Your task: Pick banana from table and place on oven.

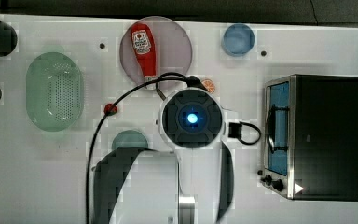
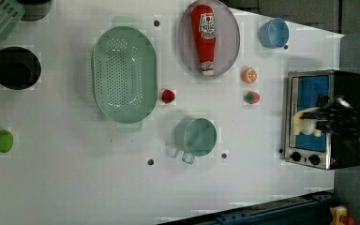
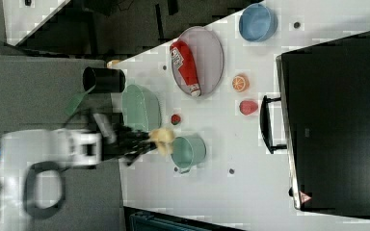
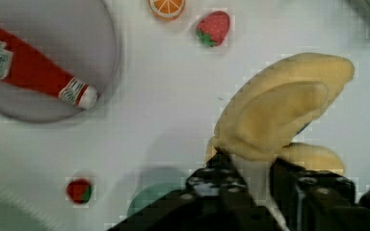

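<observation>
Step in hand: carrying; the soft yellow plush banana (image 4: 279,115) is off the large white tabletop (image 1: 37,177) and held in the air, so the pick looks done and the placing is not.
Gripper: the black two-finger gripper (image 4: 257,180) is clamped on the banana's pale lower end, jaws narrowed around it.
Banana's place: in the right view the banana (image 3: 163,138) hangs well short of the boxy black-topped toaster oven (image 3: 337,125), above the round teal cup (image 3: 189,150).
Around the oven: a small plastic strawberry (image 3: 248,107) and an orange slice (image 3: 240,83) lie just beside the oven's bar handle; a red ketchup bottle (image 3: 185,65) on a grey plate lies farther off.
Next move: likely a level carry toward the oven, high enough to clear its front edge, then a lowering onto the flat black top before the jaws let go.
</observation>
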Controlling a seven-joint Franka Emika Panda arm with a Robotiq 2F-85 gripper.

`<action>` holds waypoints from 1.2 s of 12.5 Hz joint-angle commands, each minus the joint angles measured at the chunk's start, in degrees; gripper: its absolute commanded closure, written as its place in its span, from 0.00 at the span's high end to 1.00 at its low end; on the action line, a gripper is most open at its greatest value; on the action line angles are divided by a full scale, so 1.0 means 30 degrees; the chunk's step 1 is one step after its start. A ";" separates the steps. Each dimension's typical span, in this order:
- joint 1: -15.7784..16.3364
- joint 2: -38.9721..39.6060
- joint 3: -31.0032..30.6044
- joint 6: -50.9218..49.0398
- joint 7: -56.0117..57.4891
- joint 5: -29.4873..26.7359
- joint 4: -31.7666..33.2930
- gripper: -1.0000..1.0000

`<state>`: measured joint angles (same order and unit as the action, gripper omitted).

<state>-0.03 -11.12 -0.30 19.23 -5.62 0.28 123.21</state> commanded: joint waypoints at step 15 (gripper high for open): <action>-0.1057 0.7355 1.1991 0.3049 1.7188 0.0283 -0.5848 0.21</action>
<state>-3.89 15.30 36.76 28.84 37.85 0.20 106.53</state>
